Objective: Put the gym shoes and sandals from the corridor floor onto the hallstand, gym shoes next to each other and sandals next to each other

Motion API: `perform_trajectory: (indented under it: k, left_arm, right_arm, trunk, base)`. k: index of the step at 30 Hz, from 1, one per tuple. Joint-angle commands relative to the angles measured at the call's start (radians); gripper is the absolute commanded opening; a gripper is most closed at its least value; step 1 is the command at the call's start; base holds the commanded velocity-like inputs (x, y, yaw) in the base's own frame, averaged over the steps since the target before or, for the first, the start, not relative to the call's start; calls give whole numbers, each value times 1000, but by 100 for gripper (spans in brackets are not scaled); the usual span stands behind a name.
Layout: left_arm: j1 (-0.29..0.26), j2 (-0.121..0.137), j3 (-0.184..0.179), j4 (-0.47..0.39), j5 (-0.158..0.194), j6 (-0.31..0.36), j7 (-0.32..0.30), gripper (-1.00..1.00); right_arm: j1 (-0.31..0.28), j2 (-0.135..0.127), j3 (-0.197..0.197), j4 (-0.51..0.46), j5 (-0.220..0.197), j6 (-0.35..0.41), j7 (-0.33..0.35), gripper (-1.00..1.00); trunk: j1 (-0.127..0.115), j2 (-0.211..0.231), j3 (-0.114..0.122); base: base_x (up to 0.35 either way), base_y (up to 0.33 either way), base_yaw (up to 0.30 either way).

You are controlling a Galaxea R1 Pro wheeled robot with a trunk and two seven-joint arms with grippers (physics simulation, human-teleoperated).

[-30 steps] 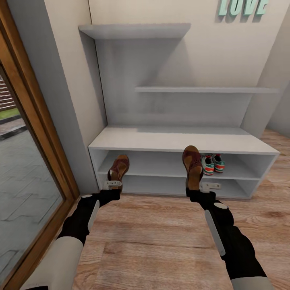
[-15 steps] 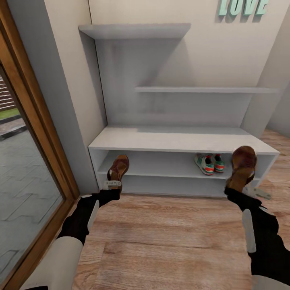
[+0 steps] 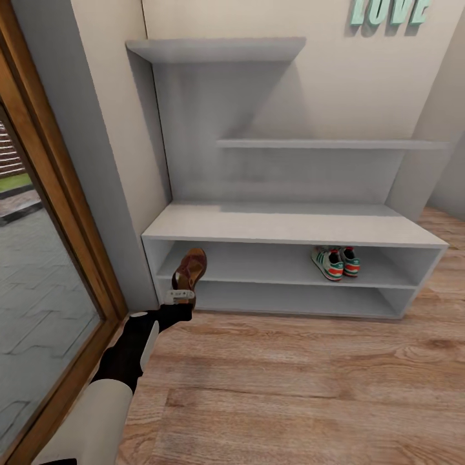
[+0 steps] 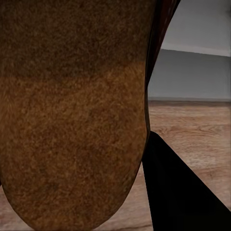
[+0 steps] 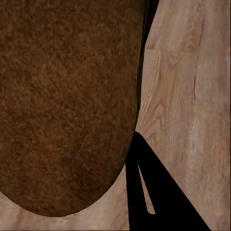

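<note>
The pale grey hallstand [image 3: 284,223] stands against the wall ahead. Both gym shoes [image 3: 335,262] sit side by side on the right of its upper tier. At the left end of that tier, my left gripper [image 3: 181,292] is shut on the heel of a brown sandal [image 3: 191,266], toe pointing up into the opening. In the left wrist view this sandal's sole [image 4: 72,110] looms close beside a black finger [image 4: 178,192]. The right wrist view has the other sandal's sole [image 5: 67,96] against a black finger [image 5: 154,192], held above the corridor floor [image 5: 192,72].
A glass door in a wooden frame [image 3: 71,213] runs along the left, with a grey wall post beside the hallstand. Two stepped ledges [image 3: 329,144] sit above the bench top. Wood floor [image 3: 290,374] stretches in front of the rack.
My right arm swung to the right with its sandal and left the head view. The left arm and its sandal stayed where they were.
</note>
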Motion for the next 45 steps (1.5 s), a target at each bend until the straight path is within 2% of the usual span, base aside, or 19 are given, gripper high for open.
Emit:
perform_trajectory:
  k: [1, 2, 6, 12, 18, 25, 31, 36, 38, 39, 40, 42, 45]
  left_arm:
    - [-1, -2, 5, -1, -13, 3, -10, -100]
    - [-1, -2, 5, -1, -14, 3, -10, -100]
    - [-1, -2, 5, -1, -14, 4, -10, -100]
    - [-1, -4, 4, 0, -13, 5, -10, -100]
    - [-1, -6, -2, 1, -12, 4, -11, -100]
    - [0, -11, -33, 7, -10, 2, -9, -100]
    - [1, -12, -37, 93, -13, -7, -2, -100]
    - [1, -12, -37, 157, -14, -89, 5, -100]
    - [1, -13, -37, 175, -13, -112, 47, -100]
    - [1, -14, -37, 187, -12, -120, 87, -100]
    - [1, -19, -38, 208, -12, -134, 157, -100]
    - [1, -33, -38, 233, -11, -162, 217, -100]
    - [1, -47, -39, 268, -11, -217, 266, -100]
  right_arm:
    - [-1, -13, -14, 0, -12, 4, -7, -100]
    - [-1, -45, -47, 0, 39, 5, -6, -100]
    - [-1, -75, -76, 0, 107, 6, -5, -100]
    - [-1, -85, -85, 0, 130, 7, -5, -100]
    - [-1, -85, -83, -1, 134, 7, -5, -100]
    - [-1, -85, -83, 0, 185, 7, -5, -100]
    - [-1, -85, -81, 0, 195, 7, -5, -100]
    - [-1, -85, -81, 0, 196, 7, -5, -100]
    - [-1, -85, -81, 0, 196, 7, -6, -100]
    - [-1, -85, -81, 0, 196, 7, -6, -100]
    - [-1, -85, -81, 0, 197, 7, -6, -100]
    - [-1, -85, -81, 0, 197, 7, -6, -100]
    - [-1, -85, -81, 0, 197, 7, -6, -100]
  trunk:
    - [0, 0, -1]
    - [0, 0, -1]
    - [0, 0, -1]
    - [0, 0, -1]
    - [0, 0, -1]
    - [0, 0, -1]
    - [0, 0, -1]
    - [0, 0, -1]
    - [0, 0, -1]
    - [0, 0, -1]
    - [0, 0, -1]
    - [0, 0, -1]
    - [0, 0, -1]
  base:
    - [41, 0, 0]
    - [82, -14, 0]
    - [118, -92, 0]
    - [170, -203, 0]
    - [74, -91, 0]
    - [5, -6, 0]
    - [0, 0, 0]
    - [0, 0, 0]
    - [0, 0, 0]
    - [0, 0, 0]
    - [0, 0, 0]
    - [0, 0, 0]
    - [0, 0, 0]
